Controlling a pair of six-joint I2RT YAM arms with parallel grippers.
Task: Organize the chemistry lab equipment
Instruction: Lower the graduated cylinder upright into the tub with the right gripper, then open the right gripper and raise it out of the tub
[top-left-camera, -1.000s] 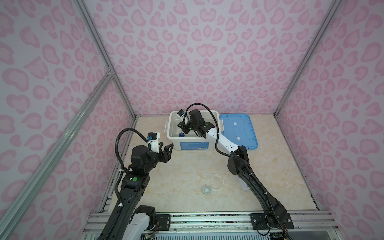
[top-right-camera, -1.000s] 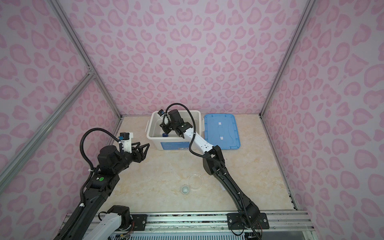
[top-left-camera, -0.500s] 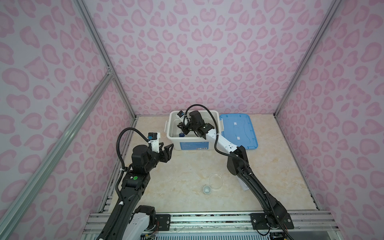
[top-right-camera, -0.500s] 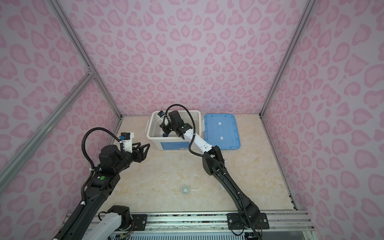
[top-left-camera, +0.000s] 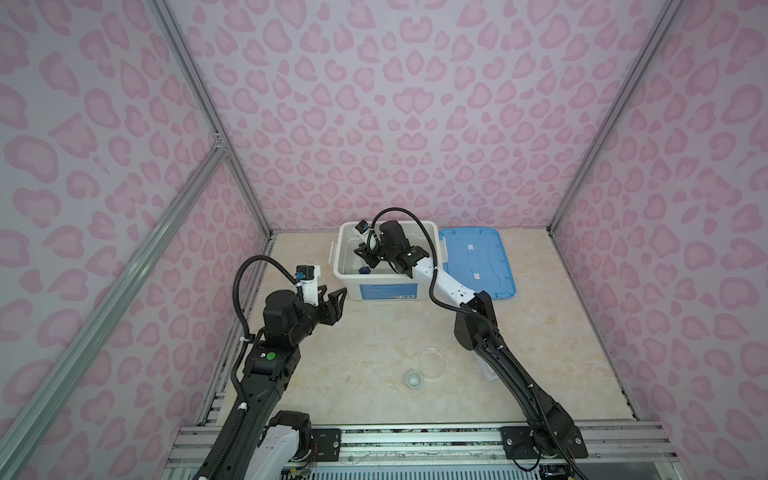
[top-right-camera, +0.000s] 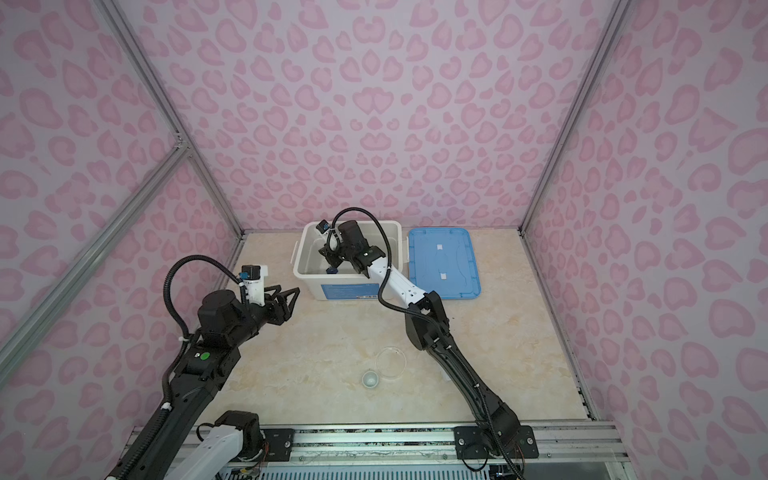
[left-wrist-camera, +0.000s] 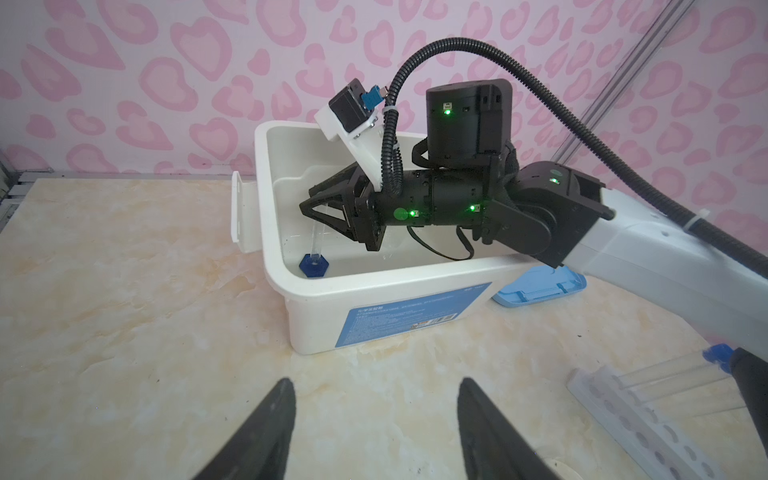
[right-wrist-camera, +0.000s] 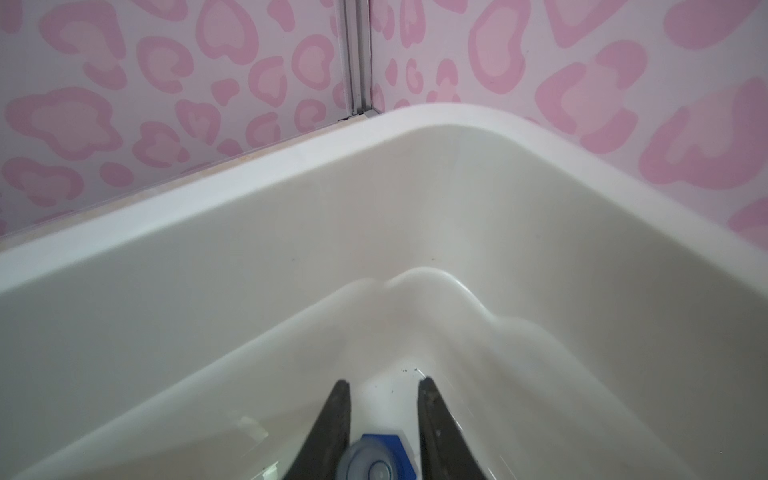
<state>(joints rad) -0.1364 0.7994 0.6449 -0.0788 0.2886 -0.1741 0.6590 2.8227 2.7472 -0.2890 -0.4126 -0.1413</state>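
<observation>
The right gripper (right-wrist-camera: 383, 386), reaching down inside the bin (right-wrist-camera: 249, 232), has eased its grip. Its fingers (right-wrist-camera: 334, 428) now stand a little wider around the cylinder (right-wrist-camera: 368, 463), which stands on its blue base between them (a strip of white bin floor shows beside one finger). The change is too slight to make out in the top views.

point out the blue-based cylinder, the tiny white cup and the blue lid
blue-based cylinder (left-wrist-camera: 318, 245) left wrist view, clear tube above base
tiny white cup (top-left-camera: 414, 378) in a top view, open mouth
blue lid (top-left-camera: 476, 262) in a top view, flat middle
</observation>
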